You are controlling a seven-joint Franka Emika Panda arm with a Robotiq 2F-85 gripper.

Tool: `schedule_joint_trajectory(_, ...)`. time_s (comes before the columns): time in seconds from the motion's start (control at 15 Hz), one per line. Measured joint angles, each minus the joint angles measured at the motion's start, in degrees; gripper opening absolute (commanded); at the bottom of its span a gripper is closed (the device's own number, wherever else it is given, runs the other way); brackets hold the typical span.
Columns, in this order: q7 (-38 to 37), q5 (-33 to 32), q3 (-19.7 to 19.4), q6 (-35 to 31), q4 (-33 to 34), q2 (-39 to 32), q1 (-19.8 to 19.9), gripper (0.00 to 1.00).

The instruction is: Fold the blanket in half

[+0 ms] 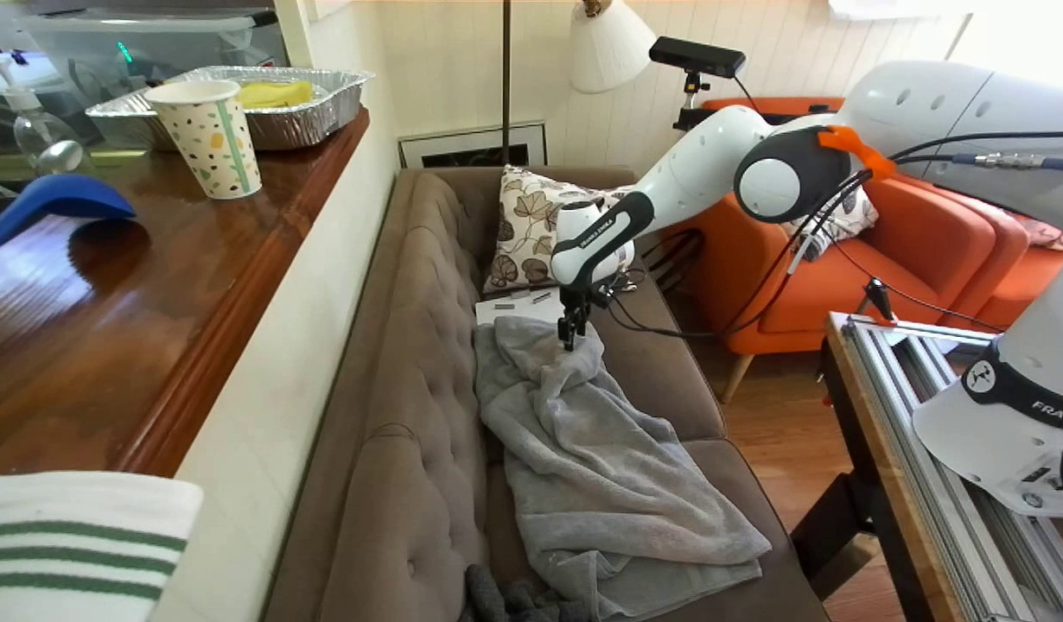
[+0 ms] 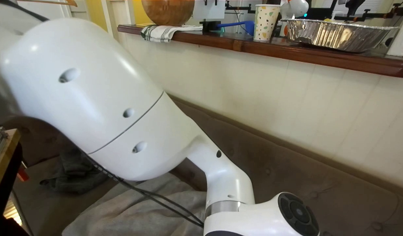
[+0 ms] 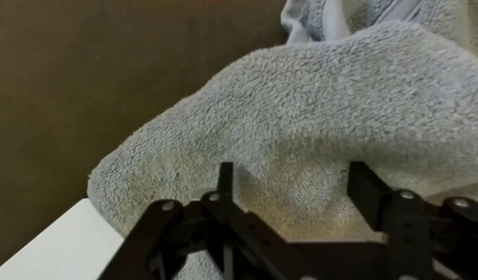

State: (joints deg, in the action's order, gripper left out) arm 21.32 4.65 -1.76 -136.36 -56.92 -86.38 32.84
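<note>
Okay, so the grey blanket (image 1: 601,466) is sprawled lengthwise down the seat of this brown tufted sofa (image 1: 432,363), wrinkled pretty much everywhere. Its far end is bunched up near the floral pillow (image 1: 527,225) and laps over part of a flat white thing (image 1: 495,311) — couldn't tell you what that is. The near end fans out wider, one corner pointing toward the front edge of the seat.

The robot arm (image 1: 700,164) reaches across from its bench (image 1: 877,449), gripper (image 1: 573,335) aimed down at that bunched far end. In the wrist view the two fingers (image 3: 225,181) are spread well apart with grey fabric showing through the gap. Are the tips actually touching the cloth — honestly can't tell.

There's also a darker grey bundle (image 2: 75,172) on the seat, right by the blanket's near end. An orange armchair (image 1: 920,250) sits off the sofa's front side, and the wooden ledge (image 1: 238,285) behind the backrest holds a foil tray (image 1: 328,117), a speckled paper cup (image 1: 210,142), a blue utensil (image 1: 65,194) and a green-and-white striped cloth (image 2: 163,32).
</note>
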Motion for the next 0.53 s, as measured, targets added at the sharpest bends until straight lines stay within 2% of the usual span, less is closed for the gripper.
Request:
schedule_joint_trajectory(0.4,-4.3,1.6,1.2,5.4,0.0,0.0,0.0,0.04)
schedule_joint_trajectory(0.53,-5.3,2.2,1.2,6.7,0.0,0.0,0.0,0.0)
